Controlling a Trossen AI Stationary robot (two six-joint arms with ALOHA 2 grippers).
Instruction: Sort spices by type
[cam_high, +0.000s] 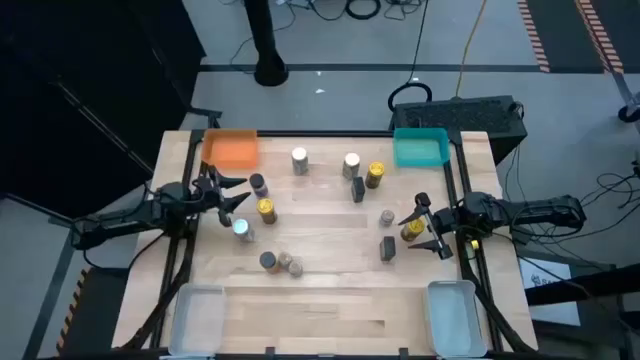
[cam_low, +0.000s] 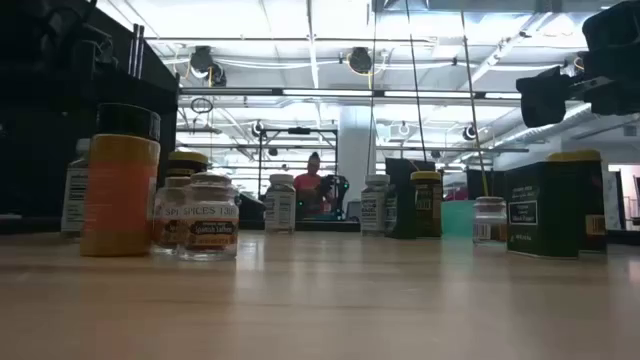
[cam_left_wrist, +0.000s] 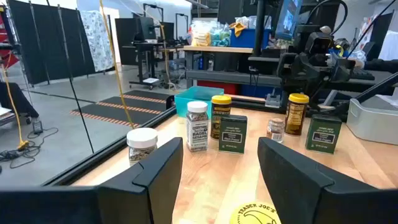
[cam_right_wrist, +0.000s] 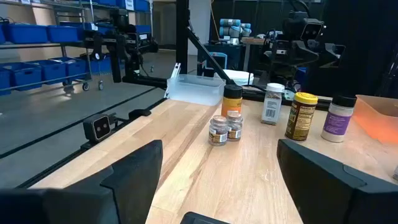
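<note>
All spice jars (cam_high: 299, 160) stand upright, long axes vertical.

spice jars (cam_high: 352, 168) crowd mid-table, front strip free

- Bright ceiling strip lights (cam_low: 330, 93) glare in the low view.
- The near tabletop (cam_low: 320, 310) blurs.
- The overhead view's left side lies dark.
</note>
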